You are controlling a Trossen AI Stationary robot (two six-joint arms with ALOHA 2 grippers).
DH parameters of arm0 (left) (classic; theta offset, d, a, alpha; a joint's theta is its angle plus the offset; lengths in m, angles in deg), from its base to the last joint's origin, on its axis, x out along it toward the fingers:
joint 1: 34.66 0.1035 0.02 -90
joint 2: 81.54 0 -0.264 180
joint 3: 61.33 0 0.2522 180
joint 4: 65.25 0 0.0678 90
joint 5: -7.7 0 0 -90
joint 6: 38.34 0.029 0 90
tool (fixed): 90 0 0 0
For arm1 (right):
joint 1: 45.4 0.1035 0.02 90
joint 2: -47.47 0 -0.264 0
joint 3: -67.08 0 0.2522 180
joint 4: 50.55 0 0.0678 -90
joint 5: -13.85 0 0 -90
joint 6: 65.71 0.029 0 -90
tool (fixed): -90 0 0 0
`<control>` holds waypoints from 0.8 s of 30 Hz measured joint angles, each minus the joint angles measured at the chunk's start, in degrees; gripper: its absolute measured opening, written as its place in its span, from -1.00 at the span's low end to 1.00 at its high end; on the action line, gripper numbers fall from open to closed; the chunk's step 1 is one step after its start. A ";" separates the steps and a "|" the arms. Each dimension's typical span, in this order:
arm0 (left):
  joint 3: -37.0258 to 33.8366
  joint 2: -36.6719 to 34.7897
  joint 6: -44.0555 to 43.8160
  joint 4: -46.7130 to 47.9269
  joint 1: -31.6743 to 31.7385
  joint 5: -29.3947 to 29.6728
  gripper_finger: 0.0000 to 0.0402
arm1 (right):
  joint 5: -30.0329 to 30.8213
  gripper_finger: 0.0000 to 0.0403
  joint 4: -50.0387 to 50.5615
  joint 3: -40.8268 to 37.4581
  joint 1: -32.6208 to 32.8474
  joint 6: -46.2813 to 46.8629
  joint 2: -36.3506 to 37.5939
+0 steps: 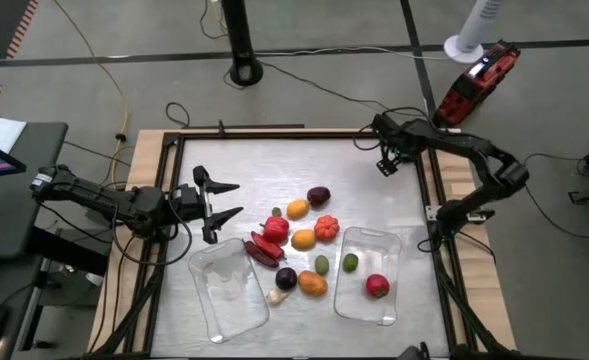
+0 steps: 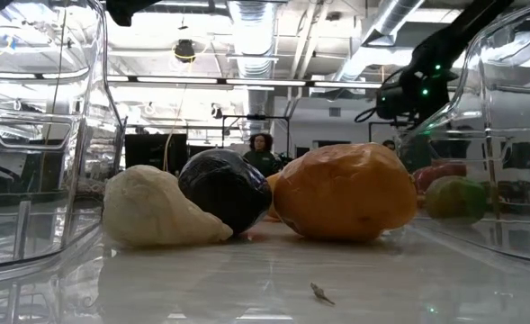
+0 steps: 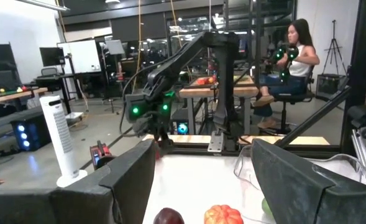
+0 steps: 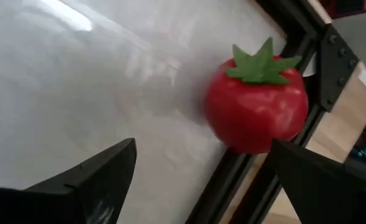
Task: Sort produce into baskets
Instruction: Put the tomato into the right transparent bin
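Here the right gripper (image 4: 195, 180), jaws wide and empty, should centre squarely over the tomato (image 4: 257, 106) by the tabletop (image 1: 274, 170) edge before closing.

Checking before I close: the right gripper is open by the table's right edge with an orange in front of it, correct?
Not quite: it is a red tomato with a green top, not an orange, as the right wrist view shows. The right gripper is open by the table's right edge. The left gripper waits open at the left.
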 joint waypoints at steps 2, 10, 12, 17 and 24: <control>0.00 0.00 -0.02 0.05 0.00 0.00 0.25 | 2.04 0.97 0.52 0.51 1.24 0.49 -0.76; 0.00 0.00 0.55 0.07 0.00 0.00 0.25 | 5.24 0.96 1.68 3.05 2.95 -0.73 -1.76; 0.00 0.00 0.57 0.11 0.00 -0.02 0.25 | 5.47 0.96 1.75 3.85 2.46 -1.44 -3.49; 0.00 0.00 0.68 0.35 0.00 0.00 0.25 | 9.20 0.93 3.54 5.83 2.68 -4.46 -9.54; 0.00 0.00 0.70 0.79 0.00 0.00 0.25 | 14.33 0.92 6.84 7.62 1.86 -7.45 -15.32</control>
